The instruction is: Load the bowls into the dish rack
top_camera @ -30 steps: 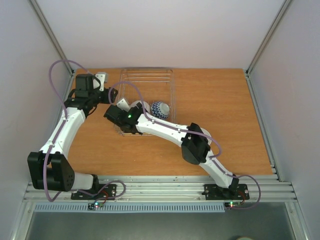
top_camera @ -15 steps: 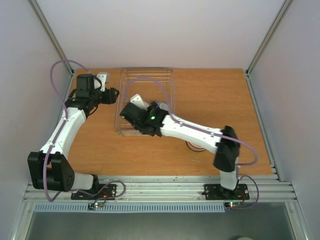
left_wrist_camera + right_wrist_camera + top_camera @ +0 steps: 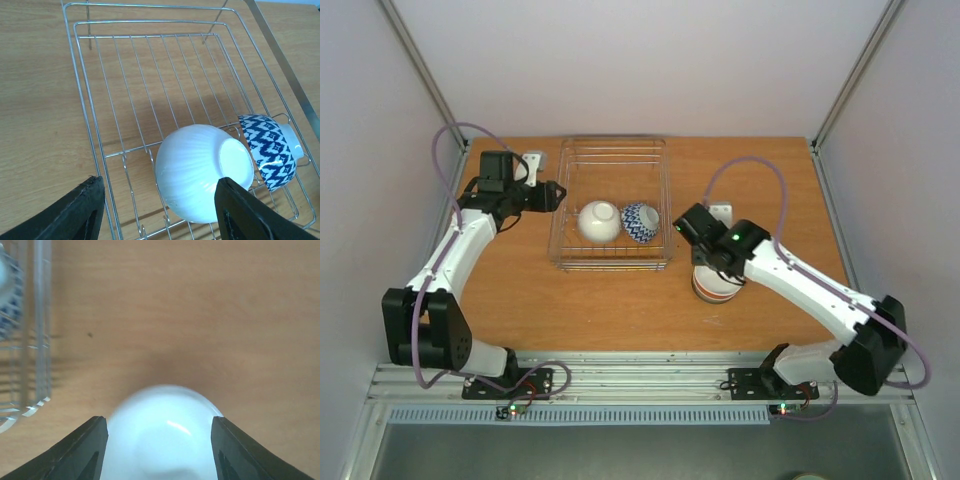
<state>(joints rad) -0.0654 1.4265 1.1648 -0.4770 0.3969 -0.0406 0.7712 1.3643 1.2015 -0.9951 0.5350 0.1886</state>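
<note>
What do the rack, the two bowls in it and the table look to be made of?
The rack looks like thin metal wire, silvery and shiny. The white bowl looks like glazed ceramic: smooth, faintly ribbed, with soft glare. The blue zigzag bowl likewise, with a bright highlight; plastic cannot be ruled out. The table shows wood grain, matte, possibly laminate.

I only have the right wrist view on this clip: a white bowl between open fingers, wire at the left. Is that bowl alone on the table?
Observer: No; from above it is the top bowl of what looks like a stack, just right of the dish rack.
Operator: Anything in the rack?
Observer: Two, lying on their sides: a plain white bowl and a blue-white zigzag bowl.
Operator: And the left gripper?
Observer: Open, at the rack's left side, pointed at the plain white bowl.
</note>
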